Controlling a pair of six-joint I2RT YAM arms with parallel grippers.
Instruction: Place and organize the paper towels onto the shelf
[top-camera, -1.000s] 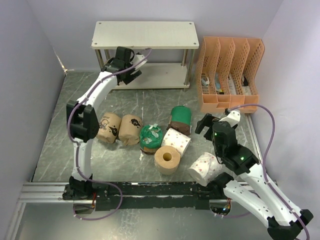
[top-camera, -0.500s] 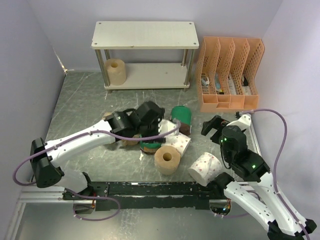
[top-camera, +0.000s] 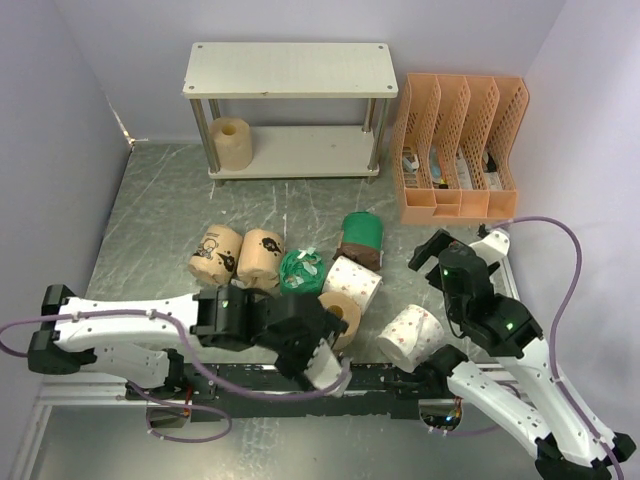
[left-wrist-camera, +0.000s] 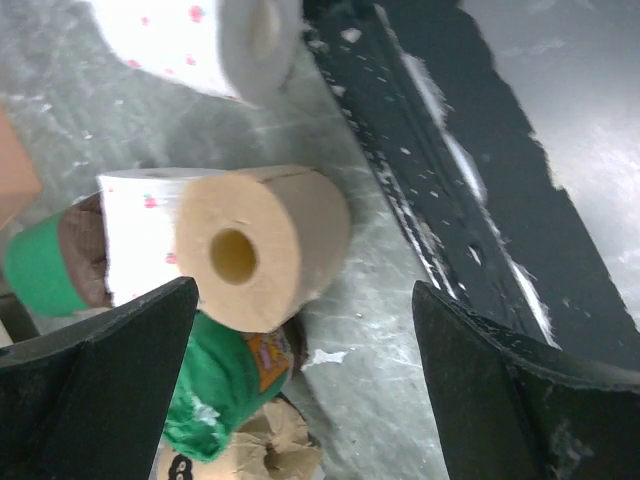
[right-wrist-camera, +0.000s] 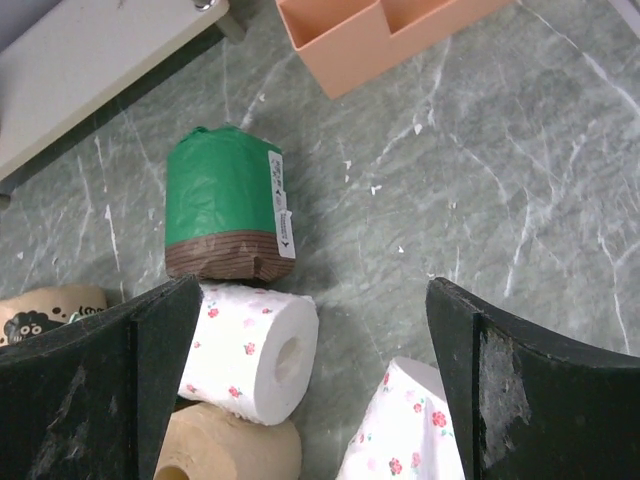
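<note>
Tan roll by the black front rail sits before the wide-spread left hand; right hand equally wide.

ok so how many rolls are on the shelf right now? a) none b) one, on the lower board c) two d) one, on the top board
b: a single tan roll stands on the lower board of the shelf, at its left end.
</note>
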